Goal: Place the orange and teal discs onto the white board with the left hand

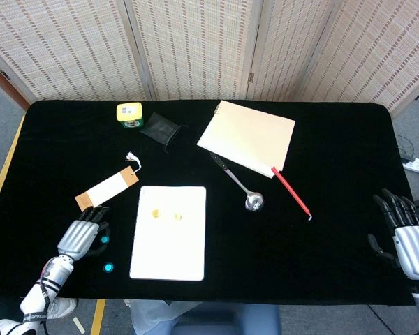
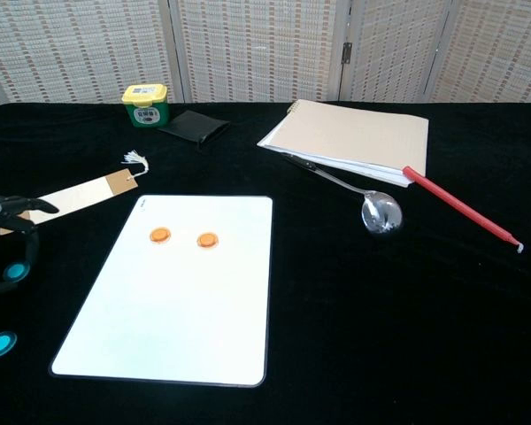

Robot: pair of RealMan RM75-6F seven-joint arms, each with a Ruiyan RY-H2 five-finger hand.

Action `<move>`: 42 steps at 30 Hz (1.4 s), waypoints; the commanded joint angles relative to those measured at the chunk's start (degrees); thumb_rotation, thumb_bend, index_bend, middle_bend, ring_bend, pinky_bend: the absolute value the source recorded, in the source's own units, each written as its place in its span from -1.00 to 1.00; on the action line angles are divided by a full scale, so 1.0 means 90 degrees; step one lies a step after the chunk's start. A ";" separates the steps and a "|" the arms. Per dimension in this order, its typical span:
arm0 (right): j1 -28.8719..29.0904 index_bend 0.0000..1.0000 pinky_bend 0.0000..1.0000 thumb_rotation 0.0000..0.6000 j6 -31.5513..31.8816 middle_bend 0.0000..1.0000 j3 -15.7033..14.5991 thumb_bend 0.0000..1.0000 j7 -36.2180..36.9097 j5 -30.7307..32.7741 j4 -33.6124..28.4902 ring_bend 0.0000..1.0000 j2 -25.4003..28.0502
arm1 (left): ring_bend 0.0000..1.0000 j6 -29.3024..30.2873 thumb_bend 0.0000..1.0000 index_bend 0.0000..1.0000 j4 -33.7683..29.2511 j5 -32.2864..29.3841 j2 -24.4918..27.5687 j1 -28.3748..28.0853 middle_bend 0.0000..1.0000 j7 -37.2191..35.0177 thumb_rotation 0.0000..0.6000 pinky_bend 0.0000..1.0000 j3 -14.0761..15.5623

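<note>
The white board (image 1: 169, 241) (image 2: 173, 310) lies at the table's front centre with two orange discs (image 1: 156, 213) (image 2: 160, 235) on its far half. My left hand (image 1: 80, 237) (image 2: 4, 235) hovers just left of the board and holds one teal disc (image 1: 105, 240) (image 2: 16, 271) in its dark fingertips. A second teal disc (image 1: 109, 267) (image 2: 0, 343) rests on the black cloth near the front edge, below that hand. My right hand (image 1: 408, 234) stays at the table's right edge, fingers spread, holding nothing.
A tan bookmark strip (image 1: 106, 190) (image 2: 71, 199) lies just beyond my left hand. Farther back are a yellow-green tub (image 1: 129, 114), a black pouch (image 1: 158, 129), a notepad (image 1: 248, 136), a spoon (image 1: 253, 201) and a red candle (image 1: 291, 192).
</note>
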 commanded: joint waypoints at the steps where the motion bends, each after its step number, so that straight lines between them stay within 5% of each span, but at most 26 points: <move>1: -0.0019 -0.95 -1.00 1.00 0.0013 -0.95 -0.0001 -0.12 0.0032 0.0022 0.0033 -1.00 -0.0005 | -1.00 -0.0212 -0.25 0.07 -0.0332 0.0123 0.0038 -0.0292 -0.79 0.0104 1.00 -1.00 -0.0157; 14: -0.0069 -0.95 -1.00 1.00 0.0022 -0.95 0.0005 -0.11 0.0191 0.0104 0.0176 -1.00 -0.0022 | -1.00 -0.1091 -0.25 0.05 -0.0830 -0.0093 -0.0396 -0.1175 -0.79 0.0725 1.00 -1.00 -0.0456; 30: -0.0106 -0.94 -1.00 1.00 0.0044 -0.95 0.0003 -0.11 0.0222 0.0111 0.0199 -1.00 -0.0019 | -1.00 -0.1205 -0.25 0.02 -0.0711 -0.0650 -0.0693 -0.1335 -0.79 0.1323 1.00 -1.00 -0.0377; 42: -0.0136 -0.95 -1.00 1.00 0.0088 -0.95 0.0011 -0.11 0.0175 0.0100 0.0137 -1.00 0.0019 | -1.00 -0.0826 -0.32 -0.35 -0.0671 -0.0580 -0.0741 -0.1244 -0.79 0.1178 1.00 -1.00 -0.0348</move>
